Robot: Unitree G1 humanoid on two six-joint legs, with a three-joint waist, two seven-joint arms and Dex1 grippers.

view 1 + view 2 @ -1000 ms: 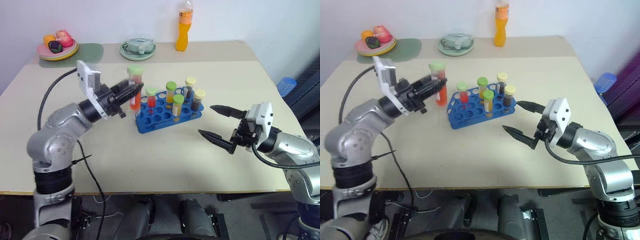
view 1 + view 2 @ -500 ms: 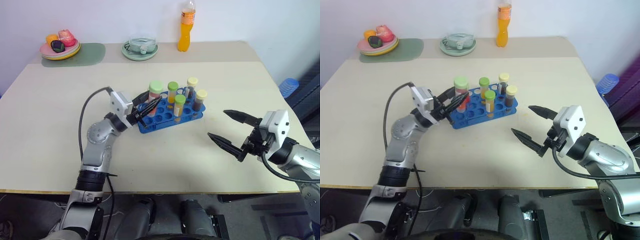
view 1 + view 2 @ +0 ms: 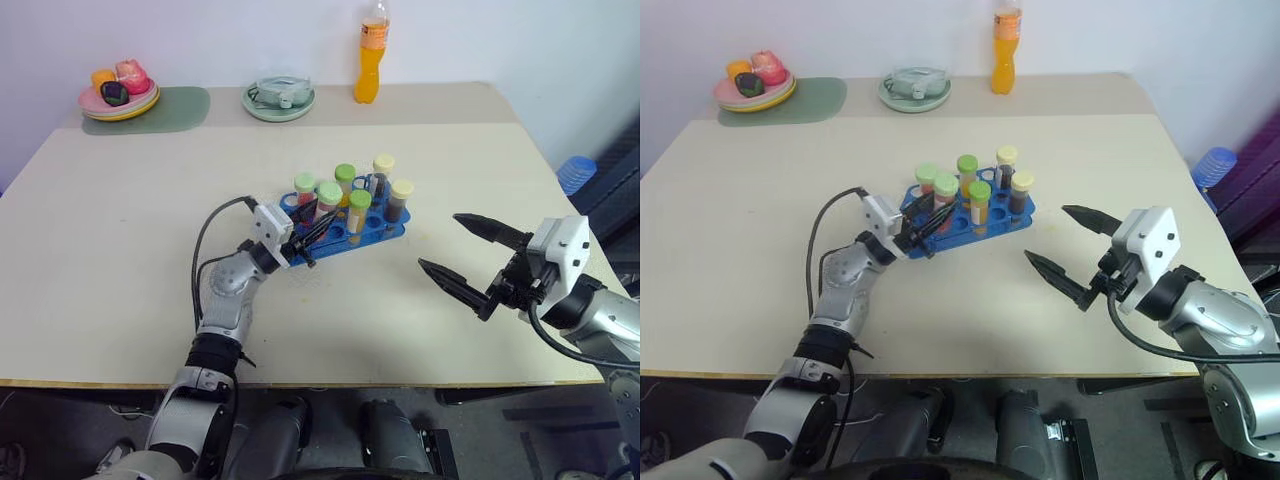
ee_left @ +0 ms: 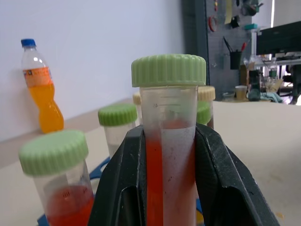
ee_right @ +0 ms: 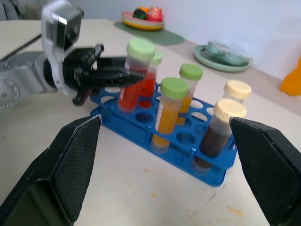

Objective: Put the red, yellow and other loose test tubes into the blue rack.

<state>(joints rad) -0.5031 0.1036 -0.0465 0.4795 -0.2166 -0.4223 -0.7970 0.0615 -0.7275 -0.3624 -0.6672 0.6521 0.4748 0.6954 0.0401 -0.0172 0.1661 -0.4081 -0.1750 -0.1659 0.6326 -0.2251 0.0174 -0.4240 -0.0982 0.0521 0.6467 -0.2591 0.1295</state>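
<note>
A: Where's the green-capped clear plastic test tube of red liquid (image 5: 133, 77)?
B: Upright, pinched by the left gripper (image 3: 308, 232) fingers, its base in the blue plastic rack (image 3: 380, 231). Right gripper (image 3: 470, 257) fingers hang spread, well apart.

The room is bright with even, soft light from above — the shadows on the pale beige table top (image 3: 420, 150) are weak and short. The head views are clear, without glare. In the left wrist view the near red-filled tube with green cap (image 4: 168, 141) is sharp, while the orange drink bottle (image 4: 40, 84) behind looks soft.
</note>
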